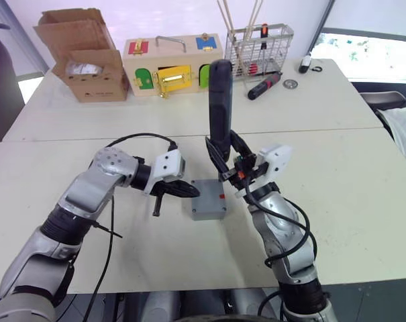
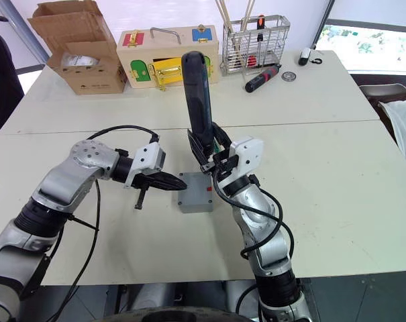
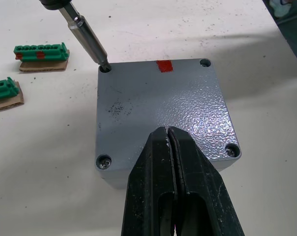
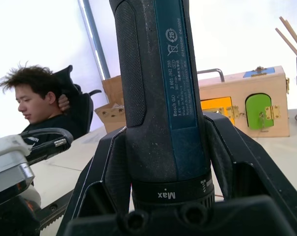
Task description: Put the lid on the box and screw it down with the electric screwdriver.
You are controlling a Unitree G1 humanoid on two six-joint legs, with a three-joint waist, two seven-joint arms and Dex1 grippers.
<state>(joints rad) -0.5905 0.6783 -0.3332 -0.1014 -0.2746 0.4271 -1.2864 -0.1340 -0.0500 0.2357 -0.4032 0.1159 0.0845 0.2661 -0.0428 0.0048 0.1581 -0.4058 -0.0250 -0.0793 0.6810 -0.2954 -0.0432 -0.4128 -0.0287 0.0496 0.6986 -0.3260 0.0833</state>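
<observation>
Left wrist view showed my left gripper [image 3: 169, 135] with its two black fingers pressed together, holding nothing, the tips resting on the lid [image 3: 160, 110] near the middle of its near edge. The lid was a flat grey square with a pebbled surface, a red mark at its far edge, a dark smudge on one side and a screw hole in each corner; it sat squarely on the box [image 1: 206, 200], which rested on the white table [image 1: 364, 194] between my two arms.

My right gripper [image 1: 231, 159] was clamped around the electric screwdriver [image 1: 221, 107], its fingers on either side of the lower barrel, just above the collar marked "Max". The tool was a long black cylinder with a label down its side, standing nearly upright, its long axis vertical and tilted slightly. Its thin metal bit [image 3: 87, 37] pointed down and met the lid at one far corner hole.

Two green connector blocks [image 3: 40, 51] lay on the table just beside the box. At the far side of the table stood a wooden box with coloured doors [image 1: 172, 66], a cardboard carton [image 1: 85, 54] and a wire basket [image 1: 258, 48]. A person [image 4: 38, 105] sat beyond the table.
</observation>
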